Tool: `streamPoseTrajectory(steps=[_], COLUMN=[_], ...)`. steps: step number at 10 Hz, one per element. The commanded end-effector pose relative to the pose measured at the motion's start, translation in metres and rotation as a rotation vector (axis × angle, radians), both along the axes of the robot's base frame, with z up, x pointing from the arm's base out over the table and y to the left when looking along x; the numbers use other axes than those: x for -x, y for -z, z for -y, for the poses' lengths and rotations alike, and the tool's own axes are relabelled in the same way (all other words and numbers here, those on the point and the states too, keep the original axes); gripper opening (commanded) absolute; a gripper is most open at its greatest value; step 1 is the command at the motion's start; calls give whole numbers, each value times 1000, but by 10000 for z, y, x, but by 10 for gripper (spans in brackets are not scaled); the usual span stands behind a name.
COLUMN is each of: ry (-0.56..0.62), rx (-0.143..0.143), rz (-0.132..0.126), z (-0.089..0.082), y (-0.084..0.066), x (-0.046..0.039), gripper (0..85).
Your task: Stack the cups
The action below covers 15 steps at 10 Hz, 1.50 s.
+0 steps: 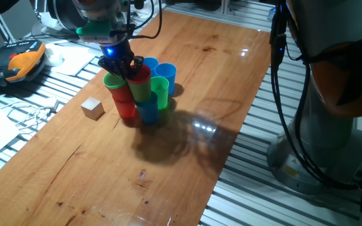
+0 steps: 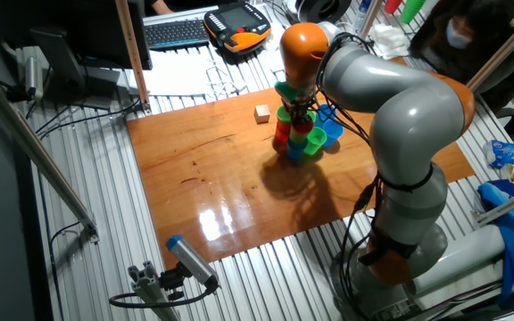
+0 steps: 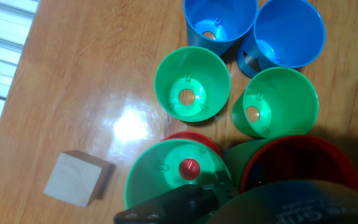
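Checking in from the remote station: the small tapered plastic cups [image 1: 140, 88] in red, green and blue are bunched tight near the far end of the wooden tabletop [image 1: 168, 163], toward its left edge, with a small pale wooden cube [image 1: 92, 108] just beside them. Looks like a few are already nested into short stacks while others stand single, so I'd call it partway done. All sit upright, mouths up, long axis vertical. My two-finger gripper [image 1: 119, 66] sits right over the tallest cups; honestly can't tell whether it's clamping one or not.
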<state>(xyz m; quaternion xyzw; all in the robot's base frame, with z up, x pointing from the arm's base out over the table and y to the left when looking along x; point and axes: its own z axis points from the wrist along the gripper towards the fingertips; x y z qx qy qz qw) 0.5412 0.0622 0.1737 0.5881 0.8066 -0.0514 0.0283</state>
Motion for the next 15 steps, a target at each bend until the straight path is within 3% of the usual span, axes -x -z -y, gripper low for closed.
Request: streamPoseTrajectory(steps=[1,2,3,8,9,15], ry=[0,0,1,-1,0,1], rx=[0,2,8,9,12,14], rz=[0,-3,-6,-14,-14,-12], z=[-2,-3,-5,-14,-15,-20], y=[-1,-3,-5,-15,-16,-11], x=[-2,-3,-4,-11,-12,-15], gripper=[0,0,170,170,340,340])
